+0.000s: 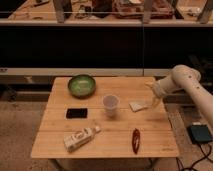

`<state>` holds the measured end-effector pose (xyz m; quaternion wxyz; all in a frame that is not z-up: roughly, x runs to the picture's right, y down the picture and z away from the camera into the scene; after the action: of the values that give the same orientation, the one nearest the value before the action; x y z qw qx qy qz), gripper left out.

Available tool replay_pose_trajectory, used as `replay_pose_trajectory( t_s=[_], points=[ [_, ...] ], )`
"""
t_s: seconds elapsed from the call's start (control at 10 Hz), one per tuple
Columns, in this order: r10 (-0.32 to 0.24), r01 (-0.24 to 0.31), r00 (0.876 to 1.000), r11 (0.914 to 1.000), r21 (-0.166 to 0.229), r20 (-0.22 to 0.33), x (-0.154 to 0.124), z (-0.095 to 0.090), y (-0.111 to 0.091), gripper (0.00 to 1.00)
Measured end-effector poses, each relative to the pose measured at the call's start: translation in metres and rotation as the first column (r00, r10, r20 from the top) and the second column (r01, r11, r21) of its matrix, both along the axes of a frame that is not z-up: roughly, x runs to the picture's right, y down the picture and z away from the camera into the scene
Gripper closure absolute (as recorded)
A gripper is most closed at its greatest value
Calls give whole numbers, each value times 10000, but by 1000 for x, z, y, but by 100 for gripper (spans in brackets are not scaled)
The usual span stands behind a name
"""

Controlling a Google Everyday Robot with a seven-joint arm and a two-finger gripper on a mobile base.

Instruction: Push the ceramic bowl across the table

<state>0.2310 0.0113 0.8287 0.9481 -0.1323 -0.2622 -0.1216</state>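
The green ceramic bowl [81, 85] sits upright at the far left part of the light wooden table [114, 144]. My gripper [154, 98] hangs at the end of the white arm [183, 79], which reaches in from the right. The gripper is well above the table's right edge, far to the right of the bowl and not touching it. It is above and to the right of a pale flat item [138, 105].
A translucent plastic cup [110, 105] stands mid-table between gripper and bowl. A black phone [76, 113] lies left of it. A pale packet [81, 138] and a red item [135, 140] lie near the front edge. A blue object [201, 133] is on the floor to the right.
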Motion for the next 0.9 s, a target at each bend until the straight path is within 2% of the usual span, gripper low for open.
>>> replay_pose_trajectory(
  t_s=[0.1, 0.2, 0.3, 0.4, 0.5, 0.6, 0.9],
  points=[
    [-345, 299, 9984, 9944, 1012, 443, -32, -3, -39, 20],
    [-780, 594, 9927, 9800, 1899, 919, -66, -8, -69, 20],
    [-1239, 838, 9818, 9625, 2579, 1436, -101, -14, -87, 20],
    [-1614, 998, 9695, 9473, 3043, 1846, -130, -19, -96, 20],
    [-2147, 1175, 9454, 9263, 3579, 2453, -176, -22, -103, 20],
    [-2389, 1217, 9319, 9148, 3852, 2729, -198, -26, -107, 20],
    [-2378, 1204, 9324, 9144, 3865, 2723, -196, -26, -107, 20]
  ],
)
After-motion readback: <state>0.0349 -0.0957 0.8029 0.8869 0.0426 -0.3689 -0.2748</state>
